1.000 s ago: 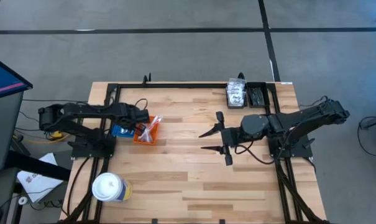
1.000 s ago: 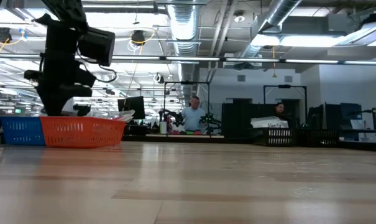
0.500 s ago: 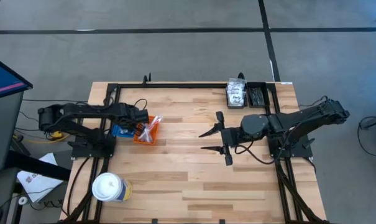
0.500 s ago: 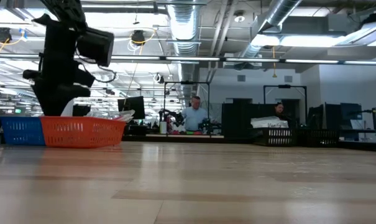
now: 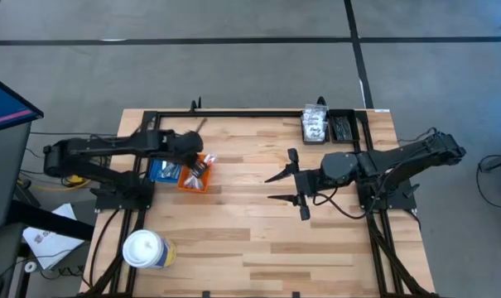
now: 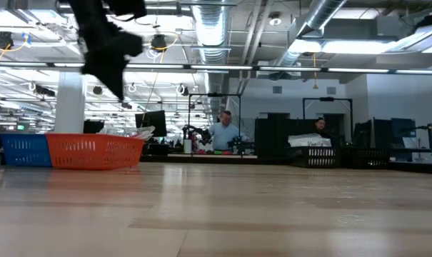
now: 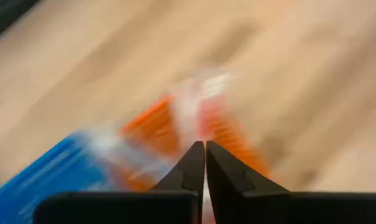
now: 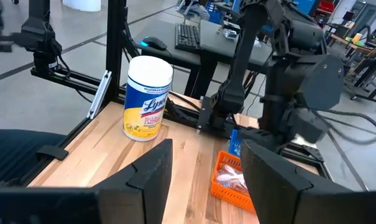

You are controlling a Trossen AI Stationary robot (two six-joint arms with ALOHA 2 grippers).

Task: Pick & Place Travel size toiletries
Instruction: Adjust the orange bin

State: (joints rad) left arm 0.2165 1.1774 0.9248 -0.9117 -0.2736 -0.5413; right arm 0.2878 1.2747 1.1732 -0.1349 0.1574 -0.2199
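My left gripper (image 5: 195,161) is shut and empty, raised above the orange tray (image 5: 192,180), which stands beside the blue tray (image 5: 161,172) at the table's left. In the low view it hangs (image 6: 119,89) well above the orange tray (image 6: 94,151). White and pink toiletries (image 5: 204,162) lie in the orange tray and poke over its rim. Clear packets (image 5: 315,126) and dark sticks (image 5: 343,127) lie in bins at the far right. My right gripper (image 5: 276,187) is open and empty over the table's middle.
A big white lidded canister (image 5: 145,248) stands at the near left corner and also shows in the right wrist view (image 8: 147,98). A black frame (image 5: 233,113) runs along the table's far edge. Bare wood lies between the trays and my right gripper.
My left gripper has risen out of the orange tray, fast in the last half second, and gone a little toward the table's far and right edges. The trays and their contents stay in place. My right arm has kept still.
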